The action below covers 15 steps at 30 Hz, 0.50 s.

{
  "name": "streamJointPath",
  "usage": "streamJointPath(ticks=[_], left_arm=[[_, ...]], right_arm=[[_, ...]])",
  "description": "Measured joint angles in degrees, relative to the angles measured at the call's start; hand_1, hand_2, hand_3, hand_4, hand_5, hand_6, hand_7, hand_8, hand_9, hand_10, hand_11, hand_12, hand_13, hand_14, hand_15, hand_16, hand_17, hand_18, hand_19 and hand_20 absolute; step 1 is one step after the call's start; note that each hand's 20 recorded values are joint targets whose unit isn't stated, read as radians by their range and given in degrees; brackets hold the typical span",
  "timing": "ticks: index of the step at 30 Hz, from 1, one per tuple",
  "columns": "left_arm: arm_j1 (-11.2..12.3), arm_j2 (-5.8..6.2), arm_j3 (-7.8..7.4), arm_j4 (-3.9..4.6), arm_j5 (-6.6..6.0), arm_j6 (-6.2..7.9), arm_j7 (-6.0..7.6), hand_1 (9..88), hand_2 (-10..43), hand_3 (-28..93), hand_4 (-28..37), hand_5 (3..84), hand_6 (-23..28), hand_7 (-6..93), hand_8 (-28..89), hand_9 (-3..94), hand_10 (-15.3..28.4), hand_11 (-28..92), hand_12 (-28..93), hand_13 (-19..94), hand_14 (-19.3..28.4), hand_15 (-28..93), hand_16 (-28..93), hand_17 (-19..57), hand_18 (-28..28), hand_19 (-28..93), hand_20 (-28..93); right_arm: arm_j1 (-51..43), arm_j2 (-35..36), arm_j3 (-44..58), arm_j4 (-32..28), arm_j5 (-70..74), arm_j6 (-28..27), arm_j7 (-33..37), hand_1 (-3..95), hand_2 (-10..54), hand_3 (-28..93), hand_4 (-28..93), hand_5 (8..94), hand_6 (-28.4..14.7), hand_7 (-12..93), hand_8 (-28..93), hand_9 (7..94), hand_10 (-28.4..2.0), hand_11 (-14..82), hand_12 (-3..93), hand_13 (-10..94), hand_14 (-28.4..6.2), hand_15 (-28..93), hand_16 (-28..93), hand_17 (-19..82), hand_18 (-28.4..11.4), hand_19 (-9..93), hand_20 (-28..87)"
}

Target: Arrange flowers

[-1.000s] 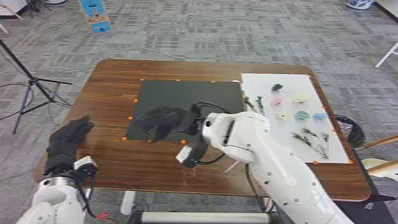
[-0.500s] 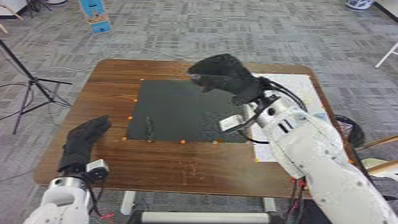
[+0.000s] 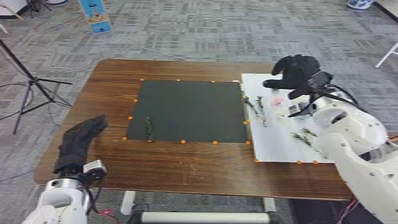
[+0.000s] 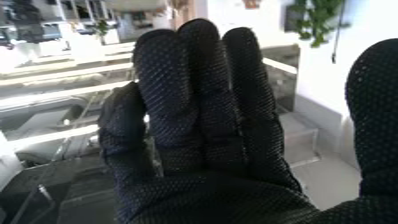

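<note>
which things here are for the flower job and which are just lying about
For the job:
black mat
green sprig on the mat
white board
pink flower
green stems on the board

Just lying about:
black tripod
blue-and-white pot

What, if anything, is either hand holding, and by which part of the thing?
Nothing held. The right hand is open over the white board, with nothing between its fingers; the left hand is also open and empty.
</note>
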<state>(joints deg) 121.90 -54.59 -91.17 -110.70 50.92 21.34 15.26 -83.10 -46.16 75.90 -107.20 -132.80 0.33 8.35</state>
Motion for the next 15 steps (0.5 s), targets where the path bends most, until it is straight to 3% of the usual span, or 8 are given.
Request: streamJointPath(ticks=[6,15], left_arm=[[0.24,0.03,-0.78,-0.32,0.26,-0.01,0.0,21.5,11.1,74,-28.3,50.6,1.0,16.6,-8,51.2,11.9,17,12,37,13.8,11,0,1.4,10.6,4,14],[1.13,0.01,-1.38,-0.89,0.62,-0.11,-0.01,21.5,11.2,74,-28.3,50.4,1.0,16.6,-8,50.9,12.0,17,12,37,13.9,11,0,1.4,10.7,4,14]], right_arm=[[-10.88,4.31,12.59,-7.13,1.97,-0.22,1.28,23.1,-9.5,63,-15,67.8,-3.8,27,-6,76.1,-15.9,26.2,24.8,68,-16.2,54,34,29,-25.9,74,60],[-27.17,2.71,22.56,-12.58,1.08,-1.72,3.7,22.9,-9.5,63,-14,70.5,-3.1,31,-5,79.5,-15.4,29.3,26.4,70,-15.9,56,35,32,-26.6,78,61]])
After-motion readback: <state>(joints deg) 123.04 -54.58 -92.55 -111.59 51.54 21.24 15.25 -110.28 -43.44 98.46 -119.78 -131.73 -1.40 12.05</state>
